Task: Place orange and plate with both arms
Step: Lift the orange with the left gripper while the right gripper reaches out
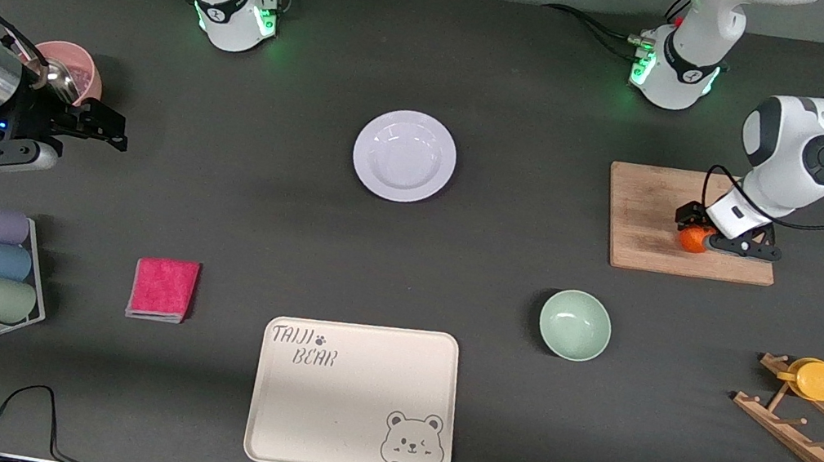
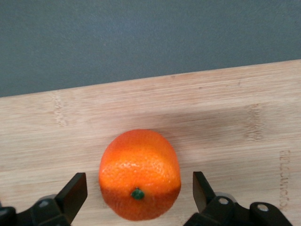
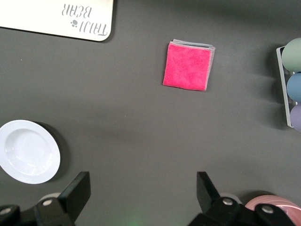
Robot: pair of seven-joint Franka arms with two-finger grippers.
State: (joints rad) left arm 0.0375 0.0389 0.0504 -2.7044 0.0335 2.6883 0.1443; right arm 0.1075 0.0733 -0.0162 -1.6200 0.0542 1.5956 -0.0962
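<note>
I see left pincer wide open, straddling orange on cutting board; centre fruit, lower, close gently. Right pincer open, empty, waits; plate mid-surface.

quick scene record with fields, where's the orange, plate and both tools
orange: on the cutting board, between the left tool's open fingers, not gripped yet
plate: bare, mid-table, farther from the front camera than the tray
left tool: open, down at the orange
right tool: open, up over the table's right-arm end, beside the pink cup
other items: green bowl, pink cloth
</note>
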